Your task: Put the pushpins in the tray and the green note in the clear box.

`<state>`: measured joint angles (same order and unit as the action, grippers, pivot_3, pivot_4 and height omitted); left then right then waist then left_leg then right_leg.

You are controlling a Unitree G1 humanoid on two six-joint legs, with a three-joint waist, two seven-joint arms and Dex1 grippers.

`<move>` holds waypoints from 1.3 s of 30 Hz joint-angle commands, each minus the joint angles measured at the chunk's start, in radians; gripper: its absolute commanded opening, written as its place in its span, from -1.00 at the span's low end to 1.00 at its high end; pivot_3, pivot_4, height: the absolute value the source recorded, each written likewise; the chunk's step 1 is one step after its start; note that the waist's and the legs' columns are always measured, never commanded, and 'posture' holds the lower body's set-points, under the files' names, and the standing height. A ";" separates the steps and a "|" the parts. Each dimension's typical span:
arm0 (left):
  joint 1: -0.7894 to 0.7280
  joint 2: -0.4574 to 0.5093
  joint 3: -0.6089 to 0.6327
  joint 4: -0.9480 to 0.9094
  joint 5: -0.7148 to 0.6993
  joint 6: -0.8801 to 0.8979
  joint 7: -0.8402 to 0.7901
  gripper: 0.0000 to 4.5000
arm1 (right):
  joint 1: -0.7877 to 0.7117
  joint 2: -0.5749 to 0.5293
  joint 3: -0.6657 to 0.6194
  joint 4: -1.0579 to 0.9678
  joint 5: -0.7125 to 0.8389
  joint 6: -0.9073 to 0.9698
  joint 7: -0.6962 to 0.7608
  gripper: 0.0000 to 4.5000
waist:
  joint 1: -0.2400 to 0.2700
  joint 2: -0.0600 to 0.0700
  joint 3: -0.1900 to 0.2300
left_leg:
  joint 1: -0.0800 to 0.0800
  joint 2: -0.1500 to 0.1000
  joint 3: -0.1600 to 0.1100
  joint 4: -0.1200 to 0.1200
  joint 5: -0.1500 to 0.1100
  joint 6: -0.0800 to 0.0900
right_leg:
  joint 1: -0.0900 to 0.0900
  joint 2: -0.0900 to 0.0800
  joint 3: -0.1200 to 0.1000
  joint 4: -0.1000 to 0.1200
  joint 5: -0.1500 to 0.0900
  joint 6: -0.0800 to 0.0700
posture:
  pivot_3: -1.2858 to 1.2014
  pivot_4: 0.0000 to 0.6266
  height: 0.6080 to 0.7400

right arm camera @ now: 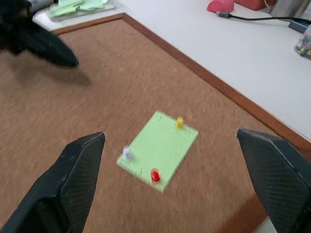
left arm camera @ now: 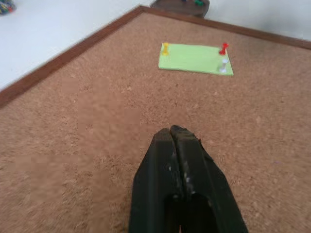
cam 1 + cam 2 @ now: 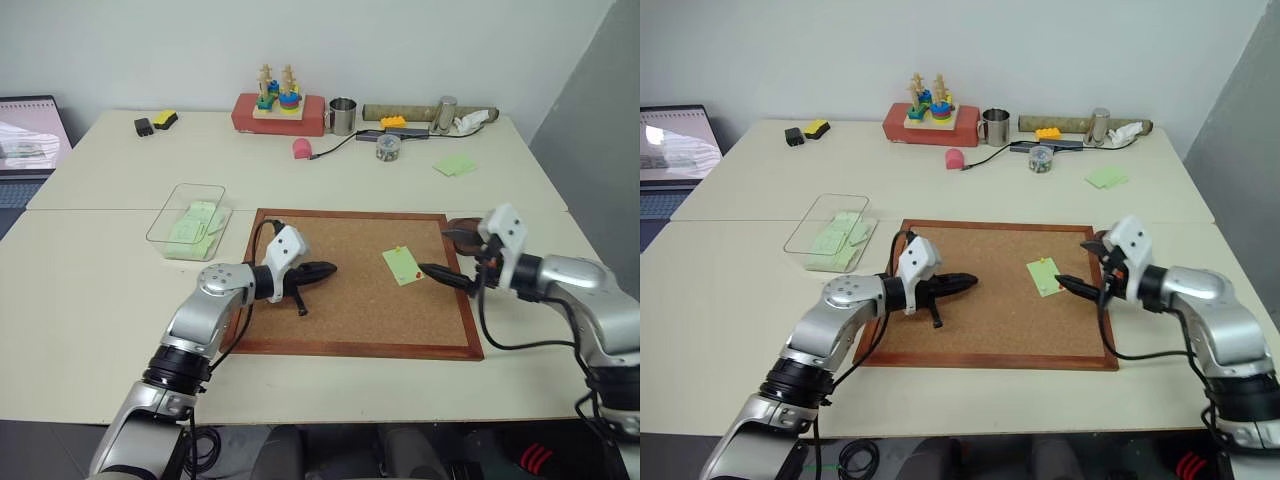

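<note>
Pushpins (image 1: 155,174) (yellow, red) hold green note (image 1: 158,149) on corkboard (image 3: 340,310)

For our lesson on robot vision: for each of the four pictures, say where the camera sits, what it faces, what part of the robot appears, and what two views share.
Left eye: on the head, looking down at the corkboard; both arms show.
Right eye: beside it, same scene.
Left wrist: behind the shut left gripper, facing the green note.
Right wrist: behind the open right gripper, above the note.
Shared: both wrist views show the note with its yellow pin and red pin.
</note>
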<state>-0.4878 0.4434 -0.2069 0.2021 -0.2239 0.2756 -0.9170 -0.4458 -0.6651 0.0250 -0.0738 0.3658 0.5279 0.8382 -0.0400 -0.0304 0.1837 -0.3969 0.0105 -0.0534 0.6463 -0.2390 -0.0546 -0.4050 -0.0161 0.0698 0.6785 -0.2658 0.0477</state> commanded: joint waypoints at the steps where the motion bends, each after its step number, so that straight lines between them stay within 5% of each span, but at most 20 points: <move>1: -0.024 -0.023 0.004 0.046 0.016 -0.030 0.002 -0.99 | -0.085 0.036 0.037 0.087 -0.050 -0.014 -0.020 1.00 | 0.002 0.000 0.000 | 0.000 0.000 0.000 0.000 0.000 0.000 | 0.000 0.000 0.000 0.000 0.000 0.000 | 0.03 -0.52 1.00; 17: -0.014 -0.044 0.017 0.082 0.038 -0.016 0.036 -0.99 | -0.204 0.153 0.104 0.421 -0.213 -0.247 -0.015 1.00 | 0.007 0.001 -0.001 | 0.000 0.000 -0.001 0.000 0.000 0.000 | 0.000 -0.001 -0.001 0.001 0.000 0.000 | 0.03 -0.52 1.00; 39: 0.027 -0.052 0.016 0.035 0.040 0.005 0.058 -1.00 | -0.234 0.201 0.089 0.557 -0.258 -0.347 0.012 -0.95 | 0.006 0.001 -0.001 | 0.001 0.000 -0.001 0.000 0.000 0.000 | 0.000 -0.001 -0.001 0.002 0.000 0.000 | 0.03 -0.52 1.00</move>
<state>-0.4764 0.3899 -0.1909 0.2400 -0.1974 0.2679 -0.8628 -0.6588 -0.4576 0.1398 0.5023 0.1020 0.1911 0.8495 -0.0344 -0.0294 0.1830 -0.3961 0.0102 -0.0547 0.6466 -0.2389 -0.0545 -0.4046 -0.0168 0.0685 0.6801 -0.2654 0.0472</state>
